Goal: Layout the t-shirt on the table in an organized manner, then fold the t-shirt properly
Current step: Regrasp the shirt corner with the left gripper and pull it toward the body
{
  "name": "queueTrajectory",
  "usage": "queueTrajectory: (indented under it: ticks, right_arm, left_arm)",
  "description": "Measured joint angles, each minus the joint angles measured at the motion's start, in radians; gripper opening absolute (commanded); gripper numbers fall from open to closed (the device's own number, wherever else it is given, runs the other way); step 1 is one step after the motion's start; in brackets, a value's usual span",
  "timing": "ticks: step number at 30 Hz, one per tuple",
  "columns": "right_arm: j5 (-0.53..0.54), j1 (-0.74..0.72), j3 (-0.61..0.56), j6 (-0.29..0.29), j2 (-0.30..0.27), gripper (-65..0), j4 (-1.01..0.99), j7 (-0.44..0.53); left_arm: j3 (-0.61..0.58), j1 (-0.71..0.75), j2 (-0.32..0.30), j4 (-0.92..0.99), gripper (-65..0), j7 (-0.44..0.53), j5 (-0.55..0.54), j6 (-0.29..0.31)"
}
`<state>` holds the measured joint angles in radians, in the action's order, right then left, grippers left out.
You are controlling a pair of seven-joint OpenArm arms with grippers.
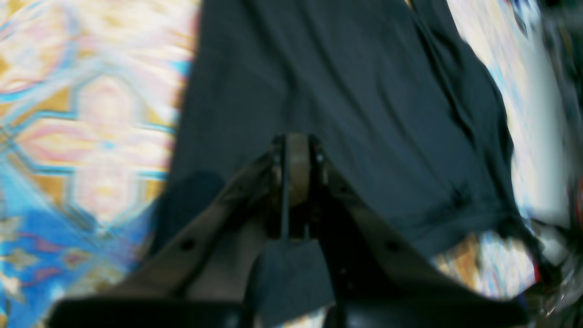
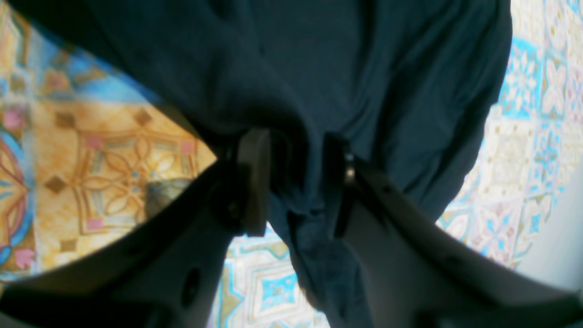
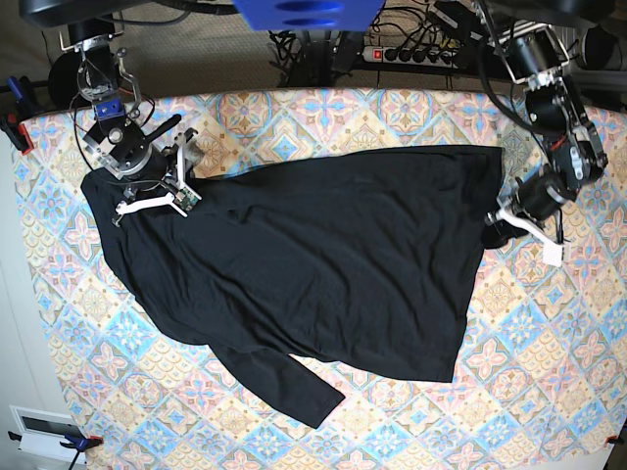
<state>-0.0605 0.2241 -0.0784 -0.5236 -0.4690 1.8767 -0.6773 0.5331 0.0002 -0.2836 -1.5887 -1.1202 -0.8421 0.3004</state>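
Base view shows the t-shirt (image 3: 313, 264) spread across the table (image 3: 549, 372) between 2 grippers. Left gripper (image 3: 497, 227) is shut but empty above its hem edge; right gripper (image 3: 181, 186) is part open and empty above the fabric at the opposite end. The wrist views show no cloth held between the pads (image 2: 253, 182).

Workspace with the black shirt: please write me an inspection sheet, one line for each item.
Surface: wide table under a pastel diamond-tile cloth, mostly flat.
Job's things: plain black long-sleeved thin-fabric t-shirt spread out, one sleeve lying toward the near edge.
Clutter: nothing seen on the cloth.
Hands: left hand shut but empty above the shirt's hem edge; right hand part open and empty above the shirt.
Cables: black cables and a power strip behind the table.
Surroundings: clamps on the table's edge; white box on the floor.
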Motion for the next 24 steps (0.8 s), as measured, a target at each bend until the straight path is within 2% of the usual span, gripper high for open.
queueTrajectory:
  ticks: [5,9,11,14,19,21,24]
  right_arm:
    - [0.008,-0.003,0.000,0.000,0.006,-46.0,0.000,0.008]
    - [0.004,-0.001,0.002,0.000,0.003,-45.9,0.000,-0.003]
    - [0.007,-0.002,0.002,0.000,0.004,-45.9,0.000,0.001]
    - [0.007,-0.003,0.001,0.000,0.003,-45.9,0.000,0.001]
    - [0.007,-0.001,0.000,0.000,0.003,-45.9,0.000,0.001]
    - [0.007,-0.003,0.000,0.000,0.003,-45.9,0.000,0.004]
    - [0.007,-0.002,0.000,0.000,0.003,-45.9,0.000,0.004]
  left_arm:
    - [-0.008,-0.004,0.005,0.070,-64.3,-0.005,0.003,-0.003]
    - [-0.010,0.022,-0.004,0.069,-63.7,-0.140,0.001,0.000]
    - [-0.011,0.049,-0.027,0.041,-61.6,-0.174,0.001,-0.001]
    - [-0.003,0.161,-0.063,-0.073,-54.1,-0.152,-0.001,-0.001]
    - [-0.006,0.278,-0.076,-0.128,-35.1,-0.150,-0.003,-0.001]
    - [-0.006,0.301,-0.077,-0.123,-31.1,-0.113,-0.005,-0.001]
    - [-0.013,0.320,-0.076,-0.063,-30.4,-0.076,0.002,-0.002]
